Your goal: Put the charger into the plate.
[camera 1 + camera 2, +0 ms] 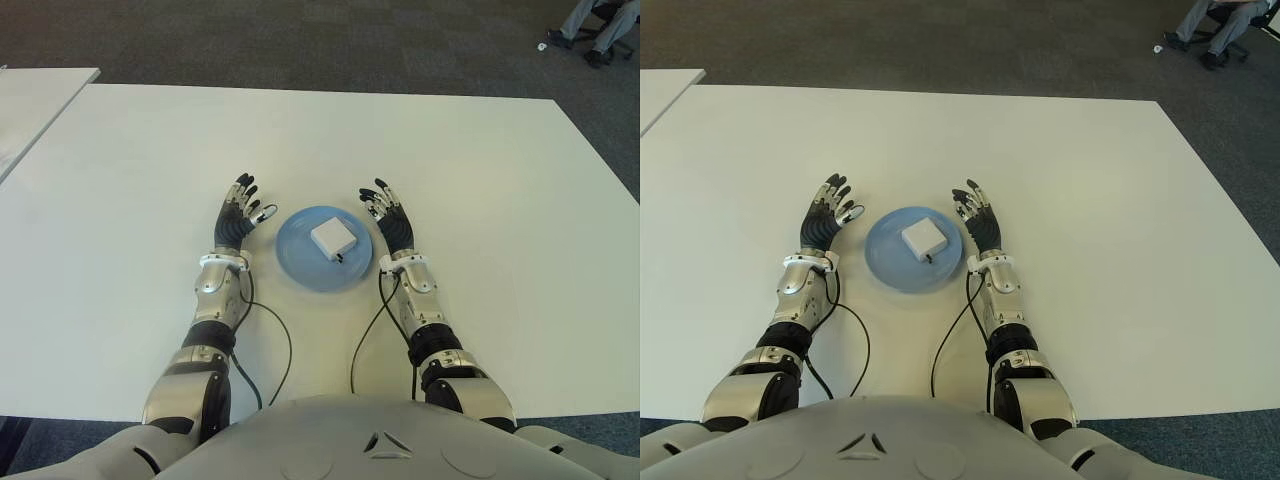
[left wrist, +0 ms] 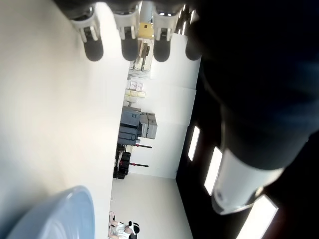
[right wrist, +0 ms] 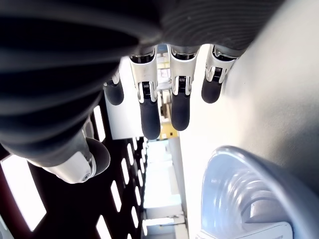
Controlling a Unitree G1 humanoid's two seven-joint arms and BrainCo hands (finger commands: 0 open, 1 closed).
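Observation:
A white square charger [image 1: 332, 238] lies in the round blue plate [image 1: 298, 262] on the white table, a little right of the plate's centre. My left hand [image 1: 241, 213] is just left of the plate, fingers stretched out and holding nothing. On the plate's right side my right hand [image 1: 389, 216] is likewise open and empty. In the right wrist view the plate's rim [image 3: 234, 169] and a corner of the charger [image 3: 266, 231] show beside the straight fingers [image 3: 150, 117]. The left wrist view shows the plate's edge [image 2: 65, 214] near the extended fingers [image 2: 128, 47].
The white table [image 1: 480, 180] stretches wide on all sides of the plate. A second table [image 1: 30, 100] stands at the far left. A seated person's legs [image 1: 600, 25] show at the far right, beyond the table. Cables [image 1: 270, 340] run along both forearms.

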